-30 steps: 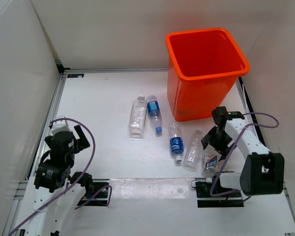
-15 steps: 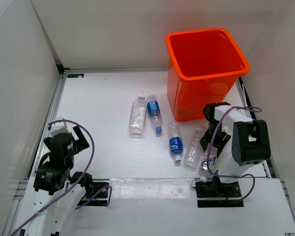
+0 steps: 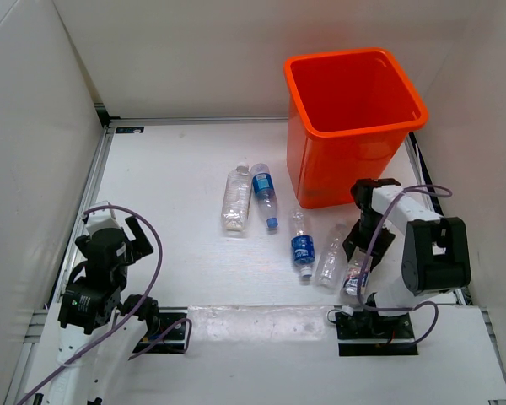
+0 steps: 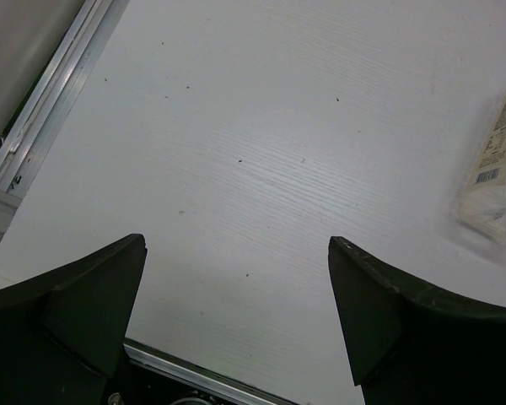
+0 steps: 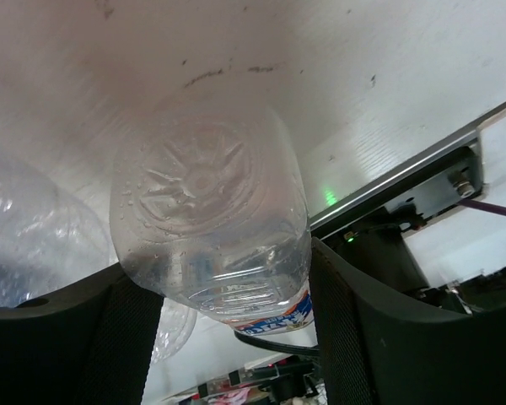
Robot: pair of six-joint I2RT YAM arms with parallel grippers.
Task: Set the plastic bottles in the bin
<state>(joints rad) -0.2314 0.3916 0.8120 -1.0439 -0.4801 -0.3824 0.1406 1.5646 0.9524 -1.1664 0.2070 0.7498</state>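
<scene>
Bottles: five small clear ones with white caps lie on the right half of the table [image 3: 169, 169], all outside the bin.
Gripped bottle [image 5: 211, 211]: it sits between the fingers of the right gripper [image 5: 223, 278] with its ribbed base turned to the wrist camera. A strip of blue and red label shows at its lower edge. From above it is the one closest to the table's near edge [image 3: 355, 275]. I cannot tell whether it is off the surface.
Right gripper [image 3: 360, 253]: the jaws are closed on the gripped bottle, a dark finger pressed against each side of it.
Clear bottle [image 3: 331, 256]: it has no label and lies just left of the gripped one, cap pointing toward the bin.
Blue-label bottle [image 3: 302, 246]: it lies next to the clear bottle, on its left.
Far pair: a second blue-label bottle [image 3: 265, 194] and a pale-label bottle [image 3: 235, 198] lie side by side farther back, left of the bin.
Bin [image 3: 354, 126]: bright orange, it stands upright at the far right of the table with its mouth open. Its near wall is close to the right arm.
Left gripper [image 3: 128, 234]: its jaws are spread wide over bare white table [image 4: 236, 245], holding nothing, well apart from the bottles. The edge of the pale-label bottle [image 4: 497, 169] shows at the right of its wrist view.
</scene>
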